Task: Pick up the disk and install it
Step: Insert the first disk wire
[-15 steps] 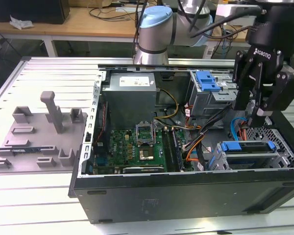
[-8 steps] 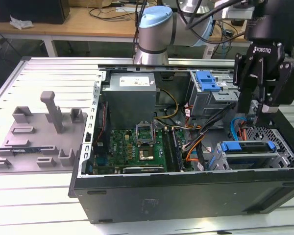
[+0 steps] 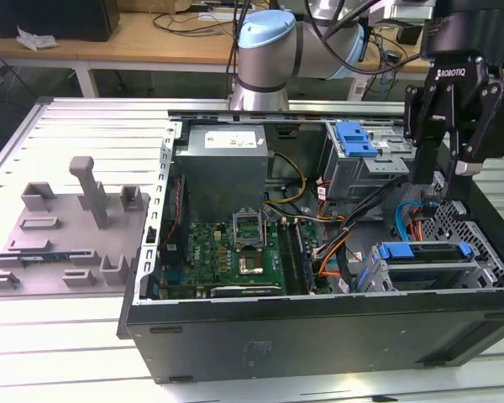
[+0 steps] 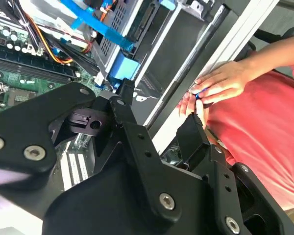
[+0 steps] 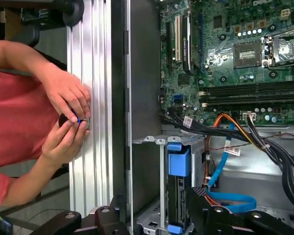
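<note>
Disk (image 3: 426,252) looks seated in drive cage (image 3: 455,225), approx 4 o'clock of PC case (image 3: 319,336) in exterior view. Gripper (image 3: 443,173) hangs above it, jaws apart, holding nothing. Install prob. done.

grey arm (image 3: 265,63) at upper centre of the exterior view, blue cap on its joint, reaching across to upper right, black gripper (image 3: 443,159) at upper right pointing down, jaws spread apart, nothing between them
</note>
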Motion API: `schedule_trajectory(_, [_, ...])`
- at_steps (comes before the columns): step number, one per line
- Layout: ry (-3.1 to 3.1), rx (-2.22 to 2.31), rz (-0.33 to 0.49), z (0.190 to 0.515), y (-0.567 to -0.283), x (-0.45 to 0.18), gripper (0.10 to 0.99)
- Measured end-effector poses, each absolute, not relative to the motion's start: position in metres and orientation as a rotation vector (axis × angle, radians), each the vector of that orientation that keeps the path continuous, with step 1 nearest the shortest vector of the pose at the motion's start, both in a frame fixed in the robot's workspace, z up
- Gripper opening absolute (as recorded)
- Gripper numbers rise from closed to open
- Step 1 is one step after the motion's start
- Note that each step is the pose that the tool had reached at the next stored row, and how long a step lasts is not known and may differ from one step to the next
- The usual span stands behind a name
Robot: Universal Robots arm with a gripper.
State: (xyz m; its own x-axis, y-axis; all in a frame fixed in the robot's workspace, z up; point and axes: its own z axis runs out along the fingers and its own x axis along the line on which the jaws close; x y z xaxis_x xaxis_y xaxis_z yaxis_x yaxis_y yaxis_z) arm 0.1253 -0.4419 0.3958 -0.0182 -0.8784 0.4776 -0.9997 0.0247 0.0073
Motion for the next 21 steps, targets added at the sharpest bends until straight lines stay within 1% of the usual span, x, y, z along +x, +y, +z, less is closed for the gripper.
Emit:
schedule_trajectory(5, [-1.960, 1.915, 0.479, 0.394, -0.426, 0.140, 0.624])
schedule_trajectory(13, [-2.010, 1.856, 0.472, 0.384, -0.419, 0.140, 0.624])
schedule_trajectory(18, [-2.000, 1.846, 0.487, 0.378, -0.400, 0.141, 0.612])
schedule_trajectory(19, [-1.998, 1.844, 0.490, 0.378, -0.397, 0.141, 0.475])
schedule_trajectory(21, [-1.994, 1.839, 0.497, 0.376, -0.391, 0.142, 0.475])
